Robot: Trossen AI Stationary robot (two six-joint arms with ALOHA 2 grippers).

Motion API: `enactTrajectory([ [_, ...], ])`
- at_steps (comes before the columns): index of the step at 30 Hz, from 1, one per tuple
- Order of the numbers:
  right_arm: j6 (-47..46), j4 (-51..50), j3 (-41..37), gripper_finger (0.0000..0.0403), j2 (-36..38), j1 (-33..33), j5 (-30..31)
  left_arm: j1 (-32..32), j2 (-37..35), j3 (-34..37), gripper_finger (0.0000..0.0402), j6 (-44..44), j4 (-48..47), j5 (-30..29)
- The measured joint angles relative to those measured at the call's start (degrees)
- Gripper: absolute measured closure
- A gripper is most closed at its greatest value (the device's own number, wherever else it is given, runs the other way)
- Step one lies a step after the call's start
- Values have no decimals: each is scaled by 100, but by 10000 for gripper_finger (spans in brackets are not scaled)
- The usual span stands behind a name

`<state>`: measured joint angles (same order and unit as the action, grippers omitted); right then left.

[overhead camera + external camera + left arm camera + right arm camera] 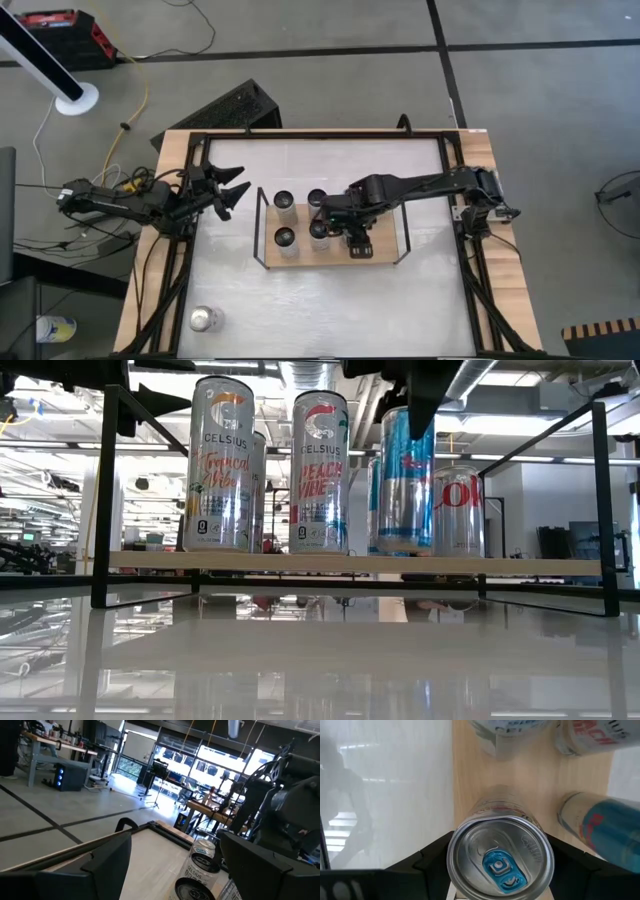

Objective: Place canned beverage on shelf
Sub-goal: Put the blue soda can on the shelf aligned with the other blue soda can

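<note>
The right gripper reaches in from 3 o'clock and stands over the shelf, near the middle of the table. Its two fingers lie along both sides of a blue can, narrow enough to clasp it, and the can is upright with its blue tab facing up. In the low view its foot seems to be down on the light-wood board, or only a hair above it.

I judge that the step in hand is setting down and letting go. To do it well, the can should rest with its full weight on the board before the fingers spread. The fingers should then open evenly, so that neither one drags the can sideways. After that the arm should rise straight up, because the peach can stands close at the blue can's 9 o'clock in the low view and a silver cola can close at its 3 o'clock. A slanted exit may knock them over.

The left gripper waits at 9 o'clock of the table with its fingers spread wide and nothing between them. One more can stands alone at about 7 o'clock.

Some things are hard to see. From above, the right arm covers the blue can and the cola can. The exact contact between can foot and board is not clear. One rear can is partly hidden behind the tropical can.
</note>
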<state>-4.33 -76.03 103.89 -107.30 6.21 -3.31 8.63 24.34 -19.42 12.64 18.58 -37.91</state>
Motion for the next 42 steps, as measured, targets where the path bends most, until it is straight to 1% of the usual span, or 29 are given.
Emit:
enactTrajectory([
  [10, -31, 33, -2, 122, 11, 5, -136, 0, 0, 0, 112, 0, -34, 2],
  [16, -31, 188, -4, 122, 11, 12, -140, 0, -2, 0, 112, 0, -34, 3],
  [30, -56, 149, -4, 122, 11, 12, -165, 0, 0, 0, 112, 11, -134, 124],
  [42, -27, 299, -375, 122, 43, 12, -169, 1, -2, 0, 112, 46, -156, 137],
])
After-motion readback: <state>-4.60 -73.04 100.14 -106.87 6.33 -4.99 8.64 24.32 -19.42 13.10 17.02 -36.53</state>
